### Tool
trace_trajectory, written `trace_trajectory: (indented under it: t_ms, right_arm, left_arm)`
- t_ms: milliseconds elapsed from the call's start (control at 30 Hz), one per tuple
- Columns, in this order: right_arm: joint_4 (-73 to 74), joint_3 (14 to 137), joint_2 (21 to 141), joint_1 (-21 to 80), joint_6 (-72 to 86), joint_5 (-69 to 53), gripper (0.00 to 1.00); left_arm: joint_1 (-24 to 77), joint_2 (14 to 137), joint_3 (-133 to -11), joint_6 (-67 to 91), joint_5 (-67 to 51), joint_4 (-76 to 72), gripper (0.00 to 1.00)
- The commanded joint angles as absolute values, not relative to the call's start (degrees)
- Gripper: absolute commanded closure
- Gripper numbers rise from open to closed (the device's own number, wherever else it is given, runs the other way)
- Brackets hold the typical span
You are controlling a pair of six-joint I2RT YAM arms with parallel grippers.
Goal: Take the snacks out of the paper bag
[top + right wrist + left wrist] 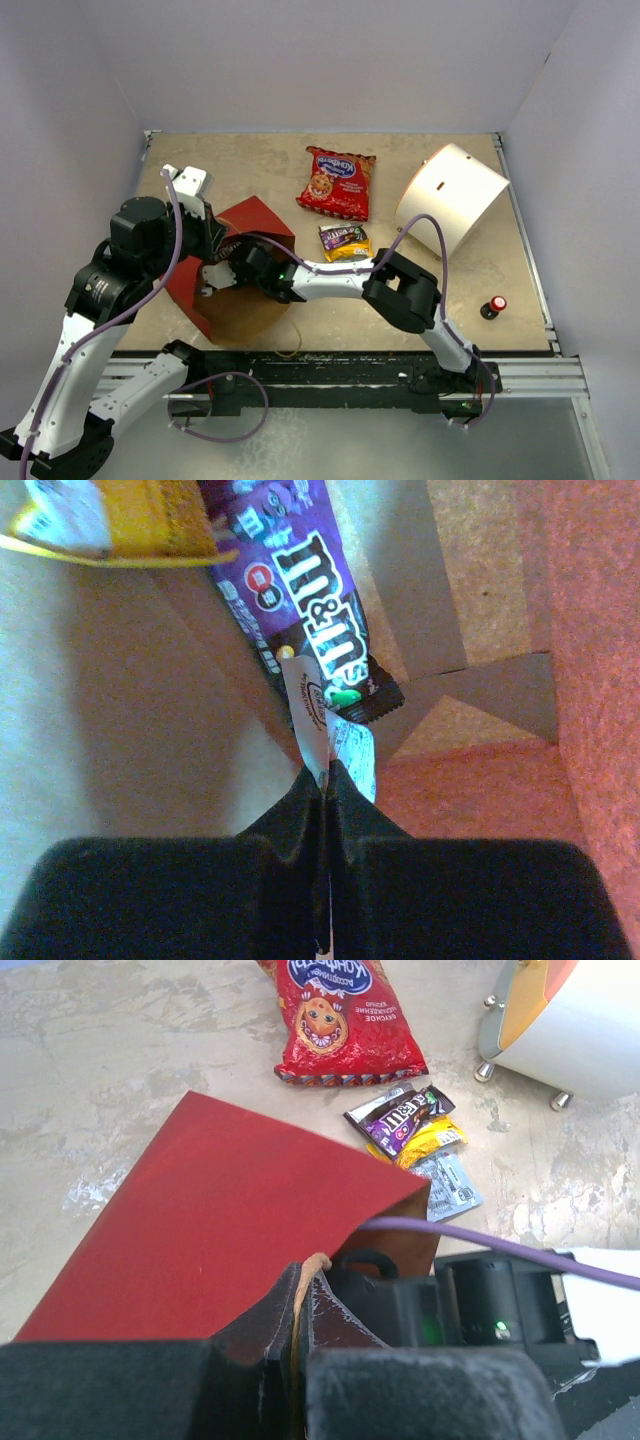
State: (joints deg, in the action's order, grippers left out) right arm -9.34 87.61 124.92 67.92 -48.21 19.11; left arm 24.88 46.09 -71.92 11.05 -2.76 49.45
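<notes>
Left gripper (303, 1288) clamps the paper bag's cord handle, right gripper (327, 780) inside the bag pinches a silver foil pack (352, 748) by its edge, prob. light, thin, slippery, so hold the seam firm; cookie bag (338, 183) lies beyond the bag.

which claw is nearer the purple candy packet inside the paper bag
right. the right claw is inside the paper bag, shut on a silver foil pack beside the purple candy packet; the left claw pinches the bag's cord handle outside.

Closed jaws pinch what seems 1 foil pack (350, 752).
</notes>
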Motion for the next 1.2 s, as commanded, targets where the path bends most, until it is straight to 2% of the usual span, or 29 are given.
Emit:
trace_trajectory:
  t_ms: [0, 200, 500, 600, 767, 900, 1033, 1167]
  right_arm:
    - [-11.78, 84.79, 119.12, 70.65, -44.98, 14.96, 1.0]
    - [-14.81, 79.49, 112.96, 71.88, -38.28, 12.92, 1.0]
    - [-16.7, 72.75, 105.1, 72.11, -31.85, 3.63, 1.0]
    - [-18.72, 69.79, 101.66, 72.09, -29.65, -0.64, 1.0]
    - [-18.89, 65.23, 95.22, 72.09, -23.68, -14.42, 1.0]
    - [-16.44, 61.61, 89.58, 72.1, -20.9, -19.31, 1.0]
    - [-14.61, 57.3, 80.45, 72.1, -17.32, -18.69, 1.0]
    - [-8.74, 53.99, 69.9, 72.08, -16.88, -12.68, 1.0]
  left_arm:
    - [24.97, 45.44, -73.52, 12.51, -0.61, 48.55, 0.99]
    - [24.96, 44.95, -73.18, 15.31, 4.05, 50.04, 1.0]
    - [24.96, 44.8, -73.21, 16.29, 3.57, 49.97, 1.0]
    - [24.96, 44.58, -73.3, 16.57, 3.74, 50.01, 1.0]
    - [24.98, 44.46, -73.05, 16.48, 4.17, 50.46, 1.0]
    - [24.97, 44.39, -72.74, 16.35, 4.86, 50.84, 1.0]
    - [24.96, 44.38, -72.01, 16.45, 5.23, 50.93, 1.0]
    - [24.99, 44.19, -70.92, 16.81, 5.25, 50.51, 1.0]
